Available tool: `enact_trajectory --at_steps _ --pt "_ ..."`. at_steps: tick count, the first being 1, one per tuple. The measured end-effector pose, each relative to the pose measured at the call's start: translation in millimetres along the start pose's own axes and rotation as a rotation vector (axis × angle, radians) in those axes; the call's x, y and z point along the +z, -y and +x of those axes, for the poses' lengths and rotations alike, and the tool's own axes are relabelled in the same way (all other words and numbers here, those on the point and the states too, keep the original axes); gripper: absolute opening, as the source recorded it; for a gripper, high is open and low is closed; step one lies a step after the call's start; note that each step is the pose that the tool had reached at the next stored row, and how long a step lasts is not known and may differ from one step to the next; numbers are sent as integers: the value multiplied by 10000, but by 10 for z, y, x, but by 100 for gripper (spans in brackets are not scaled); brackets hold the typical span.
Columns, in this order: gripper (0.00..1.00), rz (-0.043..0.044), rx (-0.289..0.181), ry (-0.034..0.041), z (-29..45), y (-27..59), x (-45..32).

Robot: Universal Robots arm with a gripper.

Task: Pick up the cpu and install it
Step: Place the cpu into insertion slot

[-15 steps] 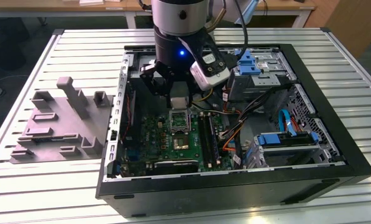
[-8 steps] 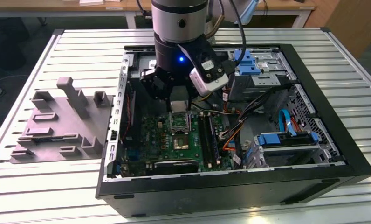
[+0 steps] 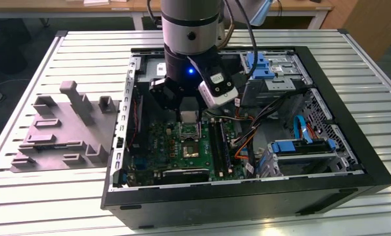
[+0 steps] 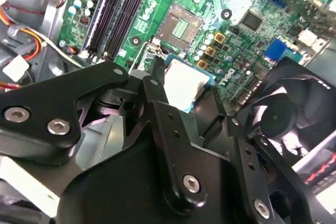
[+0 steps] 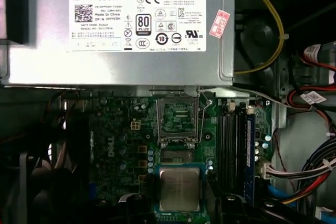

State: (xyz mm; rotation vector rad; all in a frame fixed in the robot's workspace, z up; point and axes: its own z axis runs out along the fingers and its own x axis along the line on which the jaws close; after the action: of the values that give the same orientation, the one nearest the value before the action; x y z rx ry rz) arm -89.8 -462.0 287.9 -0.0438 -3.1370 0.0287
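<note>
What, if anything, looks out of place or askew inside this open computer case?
The cpu is not seated. The gripper holds it by its edges over the motherboard, close to the socket, which is empty. In the second wrist view the chip looks tilted against the board. Nothing looks spilled or damaged.

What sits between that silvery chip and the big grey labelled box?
In the first wrist view, the metal-framed socket on the green board lies between the cpu and the grey box.
</note>
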Motion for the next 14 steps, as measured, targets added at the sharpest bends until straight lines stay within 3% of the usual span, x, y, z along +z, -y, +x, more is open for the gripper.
enact_trajectory --at_steps 10,14 --pt "47 -4 125 -1 -14 -1 39" --pt "47 -1 175 -19 -23 -3 101"
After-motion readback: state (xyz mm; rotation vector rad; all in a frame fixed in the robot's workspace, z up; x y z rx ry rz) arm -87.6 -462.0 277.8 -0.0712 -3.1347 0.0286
